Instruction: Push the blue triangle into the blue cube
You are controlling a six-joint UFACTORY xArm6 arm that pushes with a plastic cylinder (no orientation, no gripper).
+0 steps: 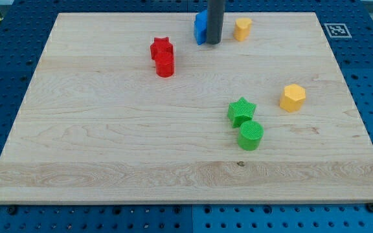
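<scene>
A plain dark grey rod, round and straight, smooth with a faint sheen down its length. No markings, cables or screws show. My tip [214, 43] ends flat.

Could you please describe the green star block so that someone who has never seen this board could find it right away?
Start from the wooden board and look a little right of its middle, where two green blocks sit touching. The green star is the upper one, nearer the view's top, with the green cylinder just below it. Its pointed star outline sets it apart from that round neighbour, and its colour from the red star farther up and left.
</scene>
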